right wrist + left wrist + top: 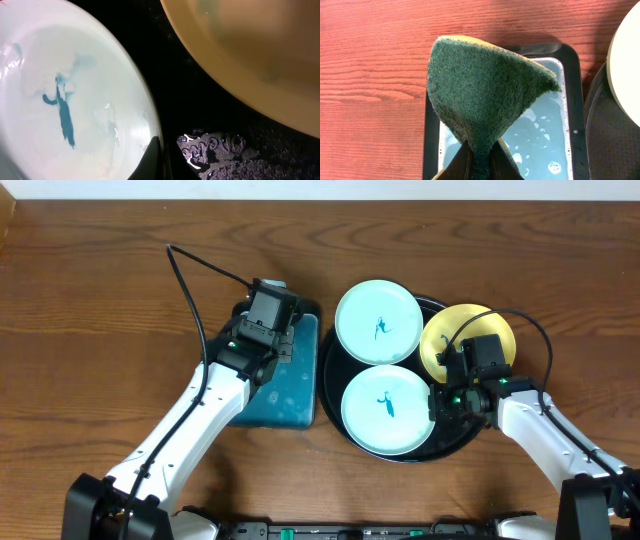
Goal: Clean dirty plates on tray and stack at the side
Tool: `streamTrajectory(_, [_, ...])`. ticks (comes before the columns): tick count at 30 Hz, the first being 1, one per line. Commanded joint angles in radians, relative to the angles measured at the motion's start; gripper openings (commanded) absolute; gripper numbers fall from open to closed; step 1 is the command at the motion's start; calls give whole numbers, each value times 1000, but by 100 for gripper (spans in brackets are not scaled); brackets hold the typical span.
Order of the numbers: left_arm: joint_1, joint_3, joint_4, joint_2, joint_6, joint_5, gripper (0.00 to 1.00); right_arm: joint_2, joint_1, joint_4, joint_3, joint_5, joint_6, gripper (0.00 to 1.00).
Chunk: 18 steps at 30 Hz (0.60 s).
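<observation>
Three plates lie on the round black tray [331,380]. The far mint-white plate [378,320] and the near mint-white plate [387,408] each carry a teal scribble. The yellow plate [470,321] is at the tray's right and partly under my right arm. My right gripper [441,388] is shut on the near plate's right rim. In the right wrist view one finger [162,161] lies on that plate [75,100], with the yellow plate [250,50] beyond. My left gripper [272,298] is shut on a green sponge [485,95], held above the sponge tray.
The rectangular teal sponge tray [290,400] with soapy water [545,135] stands just left of the black tray [610,140]. Water drops sit on the black tray floor [210,147]. Bare wood tabletop [90,330] lies left of the sponge tray and right of the black tray.
</observation>
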<state>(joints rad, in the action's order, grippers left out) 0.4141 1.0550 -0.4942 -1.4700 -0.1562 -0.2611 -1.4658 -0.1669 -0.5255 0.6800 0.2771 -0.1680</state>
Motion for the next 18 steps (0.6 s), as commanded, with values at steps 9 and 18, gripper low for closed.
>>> streamTrajectory(9, [10, 2, 79, 21, 45, -120, 8, -2, -5, 2, 18, 18, 1, 1])
streamTrajectory(18, [46, 2, 122, 21, 93, -185, 7, -2, -5, 2, 18, 18, 1, 1])
